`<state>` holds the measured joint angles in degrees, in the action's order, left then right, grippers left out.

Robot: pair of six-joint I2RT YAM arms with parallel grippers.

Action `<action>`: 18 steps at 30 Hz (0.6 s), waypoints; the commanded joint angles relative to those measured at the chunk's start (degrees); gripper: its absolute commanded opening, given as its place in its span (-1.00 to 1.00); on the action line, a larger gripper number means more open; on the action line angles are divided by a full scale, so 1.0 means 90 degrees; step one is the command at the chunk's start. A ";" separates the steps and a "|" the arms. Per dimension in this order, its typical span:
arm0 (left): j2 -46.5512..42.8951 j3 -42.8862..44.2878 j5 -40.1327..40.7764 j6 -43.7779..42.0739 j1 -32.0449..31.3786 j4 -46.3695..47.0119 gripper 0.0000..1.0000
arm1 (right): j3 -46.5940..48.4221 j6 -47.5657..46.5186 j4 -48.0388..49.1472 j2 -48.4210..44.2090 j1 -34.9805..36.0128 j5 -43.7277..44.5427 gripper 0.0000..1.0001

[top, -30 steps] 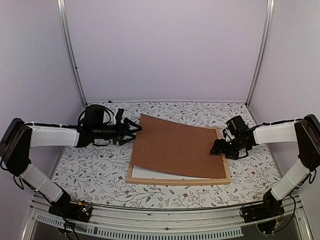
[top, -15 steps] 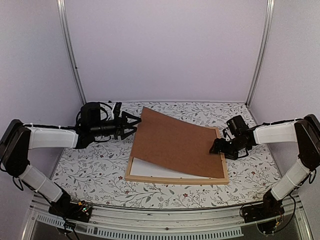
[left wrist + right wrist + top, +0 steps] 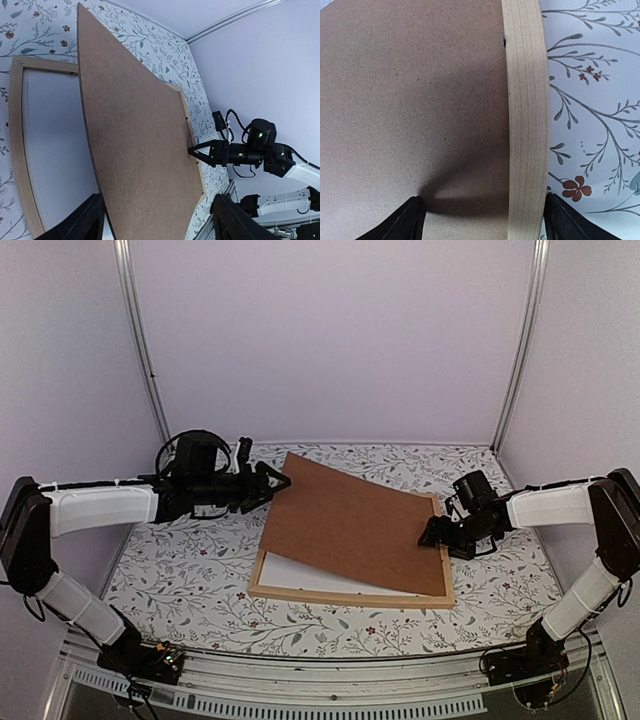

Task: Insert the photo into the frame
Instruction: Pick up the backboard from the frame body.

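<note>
Over on the table (image 3: 180, 570), both claws gape. The left gripper (image 3: 272, 485) props up one edge of the backing board (image 3: 350, 525), and the right gripper (image 3: 432, 537) straddles the frame (image 3: 350, 598). I reckon the white sheet inside is the photo (image 3: 300, 578). Next up: lower the board squarely.

no text, label or number legible, seemingly anywhere.

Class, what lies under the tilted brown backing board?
A white sheet shows inside the wooden frame, along its left and near sides. The backing board covers the rest, and what the sheet is cannot be told.
</note>
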<state>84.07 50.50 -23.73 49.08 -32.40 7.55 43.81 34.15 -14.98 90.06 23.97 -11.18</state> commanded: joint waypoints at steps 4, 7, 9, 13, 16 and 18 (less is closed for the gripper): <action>-0.0038 -0.0194 -0.1125 0.0494 -0.0561 0.1000 0.53 | -0.0141 -0.0165 0.0188 0.0200 0.0394 -0.1395 0.67; 0.0019 -0.0230 -0.1203 0.0972 -0.0557 0.1049 0.54 | -0.0132 -0.0162 0.0200 0.0188 0.0394 -0.1413 0.67; 0.0122 -0.0194 -0.1313 0.1197 -0.0545 0.0925 0.54 | -0.0146 -0.0170 0.0211 0.0193 0.0403 -0.1414 0.67; 0.0305 -0.0191 -0.1602 0.1705 -0.0527 0.1022 0.54 | -0.0198 -0.0139 0.0268 0.0157 0.0418 -0.1424 0.67; 0.0386 -0.0169 -0.1789 0.2077 -0.0513 0.1111 0.54 | -0.0228 -0.0133 0.0284 0.0135 0.0423 -0.1434 0.67; 0.0415 -0.0152 -0.1896 0.2252 -0.0502 0.1183 0.52 | -0.0234 -0.0140 0.0287 0.0114 0.0423 -0.1424 0.67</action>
<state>85.03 48.75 -23.53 62.04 -31.97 12.80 43.40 34.13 -14.48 89.89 23.97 -11.07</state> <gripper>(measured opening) 0.767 0.836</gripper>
